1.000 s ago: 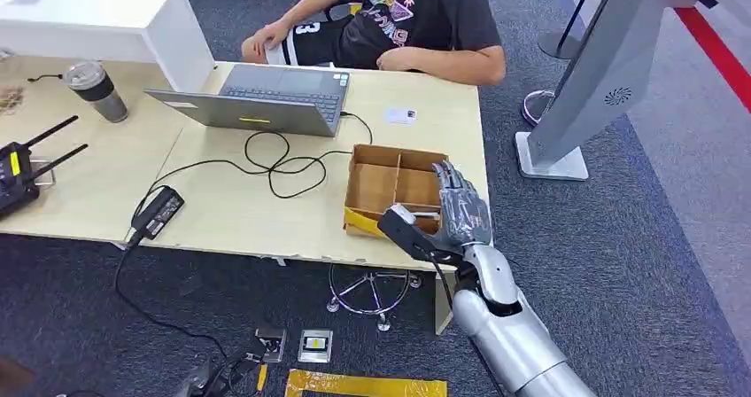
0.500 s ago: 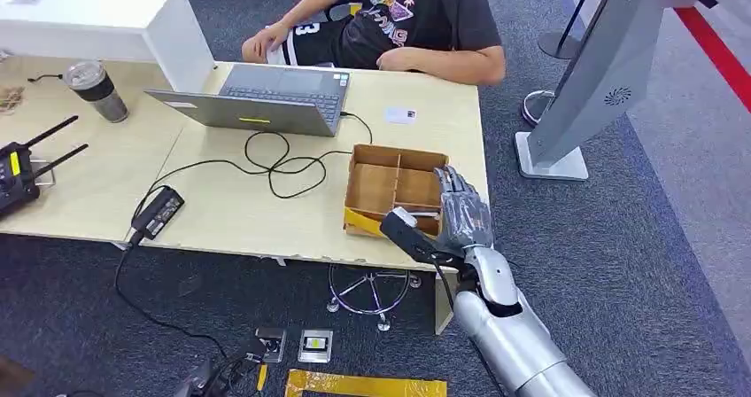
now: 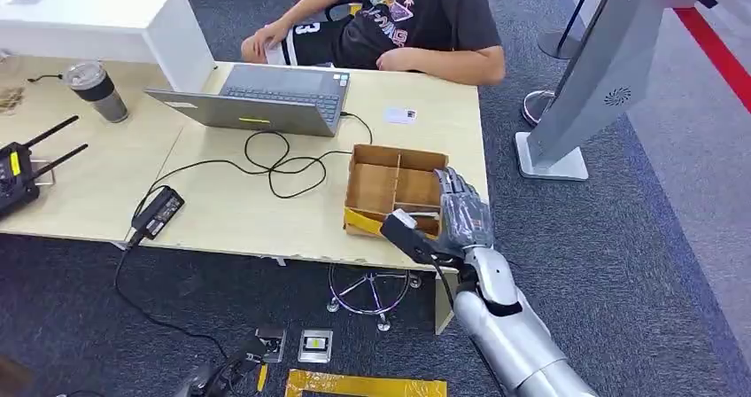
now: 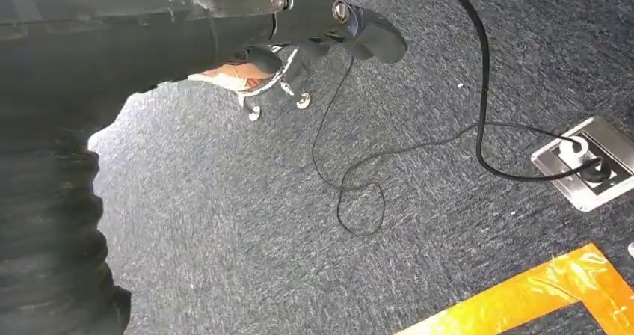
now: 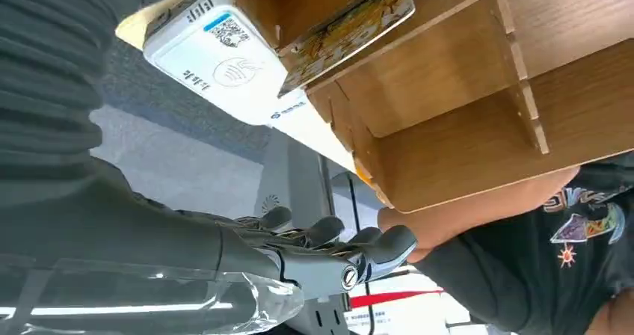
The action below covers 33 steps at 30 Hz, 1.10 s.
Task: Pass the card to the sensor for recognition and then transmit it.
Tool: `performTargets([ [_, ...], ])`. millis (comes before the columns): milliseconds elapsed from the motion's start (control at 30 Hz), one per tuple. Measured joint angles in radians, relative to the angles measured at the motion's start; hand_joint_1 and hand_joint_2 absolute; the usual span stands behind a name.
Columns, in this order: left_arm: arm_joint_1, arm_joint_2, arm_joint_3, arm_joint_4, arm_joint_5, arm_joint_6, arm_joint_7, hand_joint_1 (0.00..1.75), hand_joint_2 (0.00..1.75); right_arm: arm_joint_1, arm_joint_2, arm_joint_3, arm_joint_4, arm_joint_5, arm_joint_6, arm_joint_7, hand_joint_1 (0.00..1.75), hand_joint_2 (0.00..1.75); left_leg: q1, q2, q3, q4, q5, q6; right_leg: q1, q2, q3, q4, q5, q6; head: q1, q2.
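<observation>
Change: since a second ago your right hand [image 3: 460,215] has edged slightly toward the surface's near corner; the box and cards have stayed put.
Card: a patterned card [image 5: 348,28] leans in the divided wooden box [image 3: 394,189]; another white card [image 3: 400,115] lies on the surface [image 3: 248,211] near the seated person [image 3: 398,25].
Sensor: the white reader [image 5: 217,62] sits just beside the box.
Right hand: you hold nothing, fingers spread, at the box's near side.
Left hand [image 4: 329,25]: hangs over carpet, thumb out; it is open and empty.
Beyond: laptop [image 3: 266,100], cables, a grey kiosk [image 3: 593,78].
</observation>
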Motion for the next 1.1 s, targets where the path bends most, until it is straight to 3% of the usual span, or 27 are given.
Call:
performTargets([
  [233,0.000,0.000,0.001,0.000,0.003,0.003,0.000,0.00,1.75,-0.019,0.013,0.000,0.020,0.012,-0.011,-0.013,0.49,1.75,0.000,0.000,0.000,0.000,0.000,0.000,0.000,0.000,0.000,0.000,0.000,0.000,0.000,0.000],
  [433,0.000,0.000,0.002,0.000,0.003,0.004,0.000,0.00,1.75,-0.030,0.027,0.000,0.037,0.018,-0.017,-0.018,0.40,1.75,0.000,0.000,0.000,0.000,0.000,0.000,0.000,0.000,0.000,0.000,0.000,0.000,0.000,0.000],
  [733,0.000,0.000,0.002,0.000,0.002,0.004,0.000,0.00,1.75,-0.040,0.049,0.000,0.055,0.033,-0.019,-0.027,0.45,1.75,0.000,0.000,0.000,0.000,0.000,0.000,0.000,0.000,0.000,0.000,0.000,0.000,0.000,0.000],
  [933,0.000,0.000,0.003,0.000,0.003,0.004,0.000,0.00,1.75,-0.043,0.060,0.001,0.066,0.038,-0.019,-0.031,0.65,1.75,0.000,0.000,0.000,0.000,0.000,0.000,0.000,0.000,0.000,0.000,0.000,0.000,0.000,0.000],
  [1100,0.000,0.000,0.017,0.000,0.014,0.005,0.000,0.00,1.75,-0.045,0.069,0.001,0.079,0.051,-0.016,-0.033,0.63,1.75,0.000,0.000,0.000,0.000,0.000,0.000,0.000,0.000,0.000,0.000,0.000,0.000,0.000,0.000],
])
